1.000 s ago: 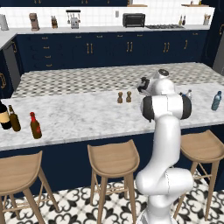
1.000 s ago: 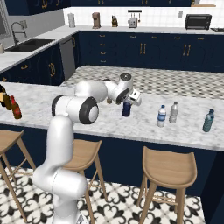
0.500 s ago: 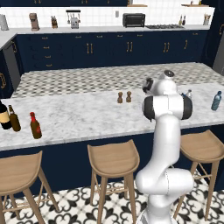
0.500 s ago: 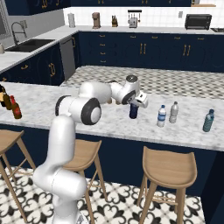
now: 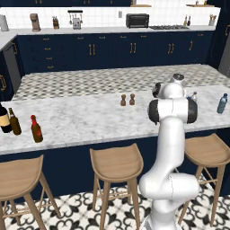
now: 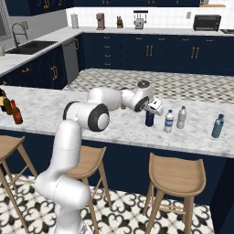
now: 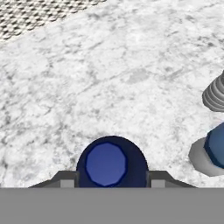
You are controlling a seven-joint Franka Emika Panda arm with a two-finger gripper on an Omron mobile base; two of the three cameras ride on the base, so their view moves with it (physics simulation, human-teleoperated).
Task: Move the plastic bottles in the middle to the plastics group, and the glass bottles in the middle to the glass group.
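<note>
My gripper [image 6: 150,112] is shut on the dark navy bottle [image 6: 149,119], low over the marble counter [image 6: 114,123]. In the hand view the navy bottle [image 7: 107,164] sits between the fingertips [image 7: 65,179]. Just right of it stands the clear water bottle [image 6: 168,121] with a blue label, then the greyish clear bottle [image 6: 182,117]. The teal-blue bottle [image 6: 217,126] stands further right. At the counter's far left, the red-capped reddish-brown bottle [image 5: 36,129] stands beside the amber bottle [image 5: 15,122] and the dark wine bottle [image 5: 4,119].
Two small brown shakers [image 5: 127,99] stand mid-counter behind the arm. Wooden stools [image 6: 176,176] line the near side of the counter. In the hand view, the water bottle [image 7: 212,151] and the ribbed greyish bottle [image 7: 214,94] are close on the right.
The gripper has carried the navy bottle to the right along the counter, closer to the water bottle. The other bottles have stayed put.
</note>
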